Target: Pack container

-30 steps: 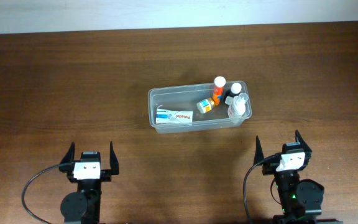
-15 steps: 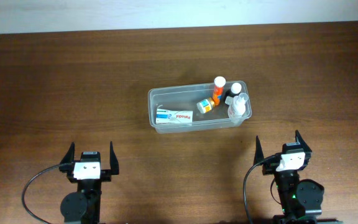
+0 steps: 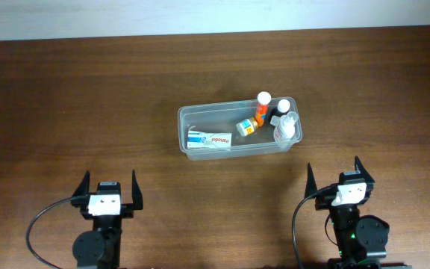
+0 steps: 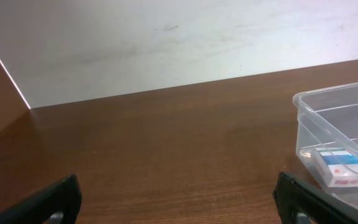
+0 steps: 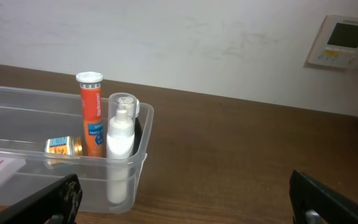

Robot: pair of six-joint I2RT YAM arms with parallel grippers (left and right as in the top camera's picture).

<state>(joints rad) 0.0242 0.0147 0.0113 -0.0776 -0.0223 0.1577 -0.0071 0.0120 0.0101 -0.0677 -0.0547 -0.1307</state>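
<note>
From my seat the container (image 3: pixel 200 118) sits right of centre on the table (image 3: pixel 66 97), well beyond both arms and a little nearer the right one. Inside it, a box (image 3: pixel 209 140) lies flat along the near wall at the left end. The right end holds an orange tube (image 3: pixel 262 107) and a dark bottle (image 3: pixel 282 109) standing by the far wall, a small bottle (image 3: pixel 246 126) on its side, and a spray bottle (image 3: pixel 287 128) upright in the near right corner.

The left gripper (image 3: pixel 110 181) and right gripper (image 3: pixel 334 170) both sit at the near edge with their jaws spread wide and nothing between them, well apart from the container.

I see nothing loose on the table, so I judge the packing done, or at its very end. I see no lid either. The next move, as I read it, calls for no grasp: keep both arms parked clear so the upright bottles are not knocked.
</note>
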